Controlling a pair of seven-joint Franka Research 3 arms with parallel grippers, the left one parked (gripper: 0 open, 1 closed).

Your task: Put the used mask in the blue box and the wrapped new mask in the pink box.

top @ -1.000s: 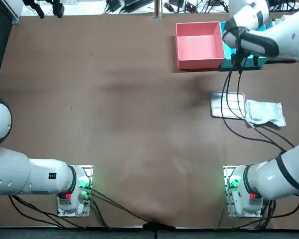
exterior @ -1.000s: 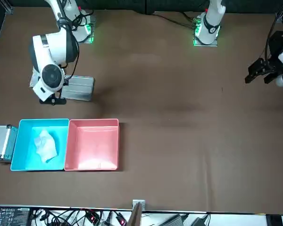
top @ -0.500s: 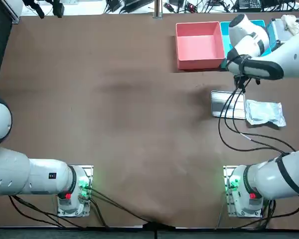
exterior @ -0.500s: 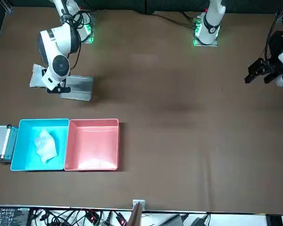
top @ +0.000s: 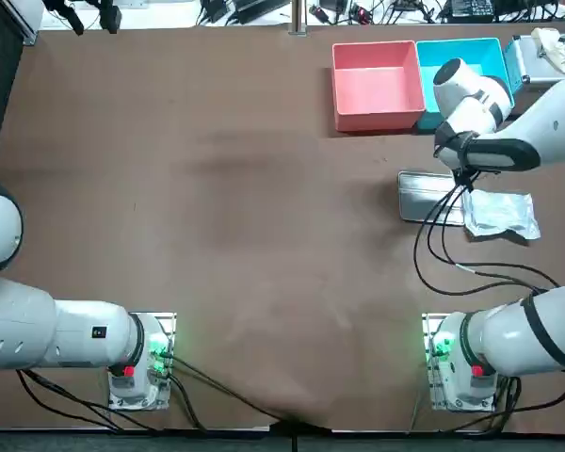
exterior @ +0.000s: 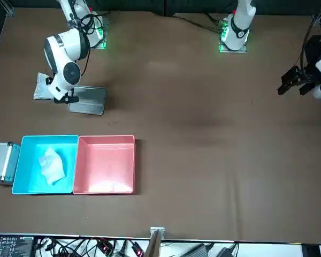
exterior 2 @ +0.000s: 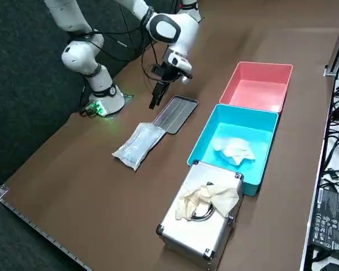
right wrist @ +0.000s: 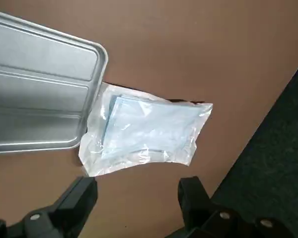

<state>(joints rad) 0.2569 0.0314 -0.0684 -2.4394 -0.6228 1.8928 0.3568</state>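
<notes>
Used mask [exterior 2: 233,149] apparently lies in blue box [exterior 2: 254,127]. Right gripper [right wrist: 138,184], fingers [right wrist: 82,198] released, hangs near wrapped new mask [right wrist: 146,131]; next, descend and grasp.

Brown matte table [top: 217,207] fills every view, with faint darker patches near its middle. Dark, textured floor [exterior 2: 17,113] runs along the table's right edge. Far edge: white strip [exterior: 246,248] carrying tangled cables [exterior: 101,247], and a small metal bracket [exterior: 156,233] at mid-edge. Light is even and shadows are soft.
</notes>
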